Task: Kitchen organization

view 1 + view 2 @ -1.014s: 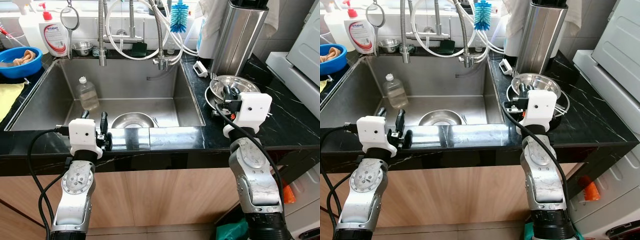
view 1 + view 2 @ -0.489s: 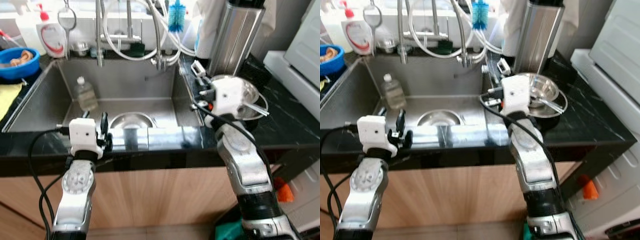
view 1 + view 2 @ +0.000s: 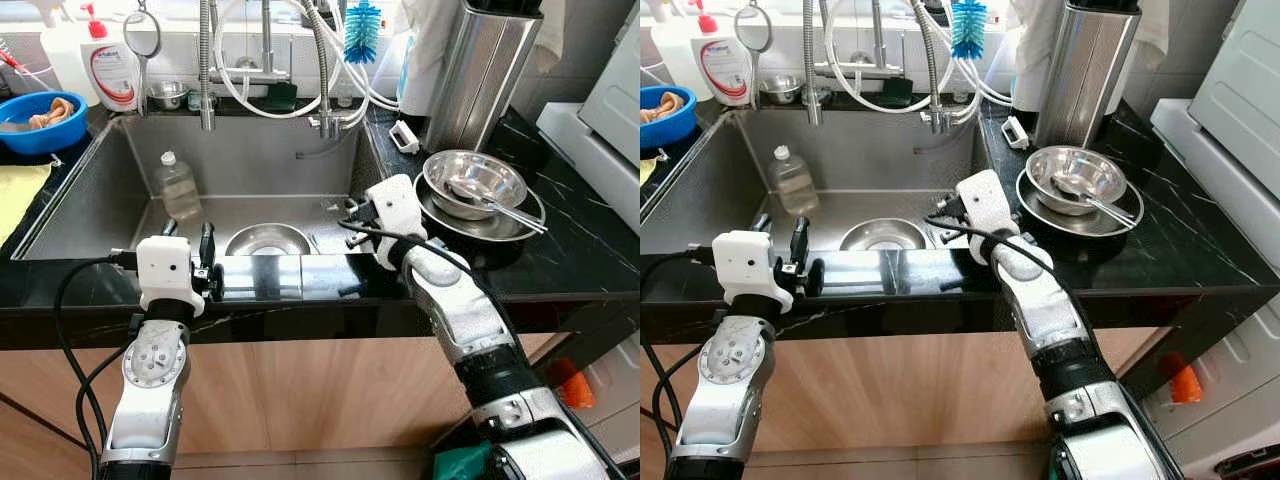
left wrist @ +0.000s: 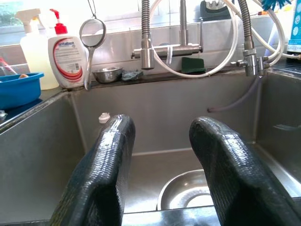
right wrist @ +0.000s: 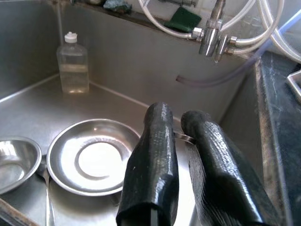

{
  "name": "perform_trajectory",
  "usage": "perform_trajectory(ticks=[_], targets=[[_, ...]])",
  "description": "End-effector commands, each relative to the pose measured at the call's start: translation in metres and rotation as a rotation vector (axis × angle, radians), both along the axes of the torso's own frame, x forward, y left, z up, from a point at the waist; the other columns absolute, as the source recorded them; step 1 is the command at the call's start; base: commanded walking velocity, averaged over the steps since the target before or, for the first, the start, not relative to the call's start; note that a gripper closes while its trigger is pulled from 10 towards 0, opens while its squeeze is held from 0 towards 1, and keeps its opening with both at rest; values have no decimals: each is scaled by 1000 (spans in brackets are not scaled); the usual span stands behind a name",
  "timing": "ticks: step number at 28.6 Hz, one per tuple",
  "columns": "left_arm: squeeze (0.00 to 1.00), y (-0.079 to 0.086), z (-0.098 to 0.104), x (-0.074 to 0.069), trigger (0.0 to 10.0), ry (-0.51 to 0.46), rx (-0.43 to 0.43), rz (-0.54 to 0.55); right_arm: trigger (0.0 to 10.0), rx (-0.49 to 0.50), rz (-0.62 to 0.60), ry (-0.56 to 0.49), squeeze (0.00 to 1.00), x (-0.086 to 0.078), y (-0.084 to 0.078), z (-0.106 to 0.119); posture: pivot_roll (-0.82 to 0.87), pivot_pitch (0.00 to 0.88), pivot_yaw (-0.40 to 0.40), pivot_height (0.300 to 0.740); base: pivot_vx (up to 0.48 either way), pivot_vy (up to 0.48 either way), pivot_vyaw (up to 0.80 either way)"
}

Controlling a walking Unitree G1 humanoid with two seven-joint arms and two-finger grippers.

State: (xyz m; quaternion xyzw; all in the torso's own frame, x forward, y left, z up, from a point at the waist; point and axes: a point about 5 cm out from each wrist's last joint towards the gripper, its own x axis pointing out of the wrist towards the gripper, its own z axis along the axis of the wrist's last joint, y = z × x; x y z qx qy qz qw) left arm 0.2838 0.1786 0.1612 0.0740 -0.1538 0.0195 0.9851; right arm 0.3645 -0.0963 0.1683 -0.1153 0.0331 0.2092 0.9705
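- the right gripper (image 5: 181, 141) hangs over the right side of the steel sink (image 3: 120, 200), its two black fingers nearly together with only a thin gap, holding nothing.
- below it, on the sink floor, lies a round steel plate (image 5: 91, 155), with a steel bowl (image 5: 14, 160) just beside it.
- a clear plastic bottle (image 3: 176, 187) stands near the sink's back left.
- the left gripper (image 4: 160, 165) rests at the sink's front edge, fingers spread wide and empty.
- stacked steel bowls (image 3: 473, 185) with a spoon sit on the black counter (image 3: 580, 250) to the right.
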Motion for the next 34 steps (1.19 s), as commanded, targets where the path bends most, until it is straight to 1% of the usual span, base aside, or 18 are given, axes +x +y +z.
perform_trajectory(ticks=[1, 4, 5, 7, 8, 12, 13, 14, 19, 20, 23, 24, 25, 27, 30, 31, 32, 34], targets=[[0, -2, 1, 2, 10000, 11, 5, -10, 10000, 10, -7, 11, 0, 1, -1, -3, -37, 0, -15, 706, 0, 0, 0], [0, -3, -1, 1, 10000, 15, 5, -20, 10000, 30, -12, 14, 0, -2, 0, -6, -39, 0, -8, 706, 0, 0, 0], [0, -3, -1, 1, 10000, 16, 5, -21, 10000, 28, -16, 16, 839, -2, 0, -7, -39, 0, -7, 706, 0, 0, 0], [0, -3, -1, 1, 10000, 17, 5, -23, 10000, 25, -17, 17, 863, -4, 0, -10, -40, 0, -7, 706, 0, 0, 0], [0, -3, -1, 1, 10000, 17, 6, -24, 10000, 27, -13, 18, 1000, -5, 0, -11, -39, 0, -8, 706, 0, 0, 0], [0, -3, 0, 3, 10000, 12, 5, -22, 10000, 23, -30, -1, 1000, -8, -2, -13, -38, 0, -13, 706, 0, 0, 0], [0, -3, 0, 2, 10000, 12, 4, -22, 10000, 23, -37, -6, 659, -8, -3, -13, -38, 0, -13, 706, 0, 0, 0], [0, -4, 0, 2, 10000, 13, 4, -23, 10000, 23, -46, -16, 0, -9, -4, -12, -40, 0, -14, 706, 0, 0, 0], [0, -6, 0, 3, 10000, 13, 1, -29, 10000, 60, -181, -121, 0, -11, -22, 0, -39, 0, -15, 706, 0, 0, 0], [0, -5, 0, 3, 10000, 12, 1, -27, 10000, 87, -249, -189, 0, -13, -31, 9, -38, 0, -14, 706, 0, 0, 0], [0, -4, 0, 3, 10000, 13, 2, -25, 10000, 113, -357, -272, 0, -20, -46, 22, -45, 0, -12, 706, 0, 0, 0], [0, -4, 0, 3, 10000, 13, 2, -25, 10000, 113, -357, -272, 0, -20, -46, 22, -45, 0, -12, 706, 0, 0, 0], [0, -4, -1, 3, 10000, 16, 3, -26, 10000, 99, -395, -314, 0, -26, -54, 25, -55, 0, -11, 706, 0, 0, 0], [0, -4, -1, 3, 10000, 16, 3, -26, 10000, 99, -395, -314, 0, -26, -54, 25, -55, 0, -11, 706, 0, 0, 0], [0, -7, -2, 3, 10000, 21, -1, -38, 10000, 114, -439, -367, 0, -40, -66, 27, -62, 0, -8, 706, 0, 0, 0], [0, -8, -2, 4, 10000, 21, -3, -41, 10000, 123, -451, -378, 843, -45, -69, 27, -64, 0, -8, 706, 0, 0, 0], [0, -9, -2, 5, 10000, 21, -4, -42, 10000, 130, -461, -388, 1000, -48, -71, 27, -64, 0, -8, 706, 0, 0, 0], [0, -9, -2, 5, 10000, 20, -6, -42, 10000, 137, -490, -411, 1000, -55, -76, 28, -66, 0, -7, 706, 0, 0, 0]])
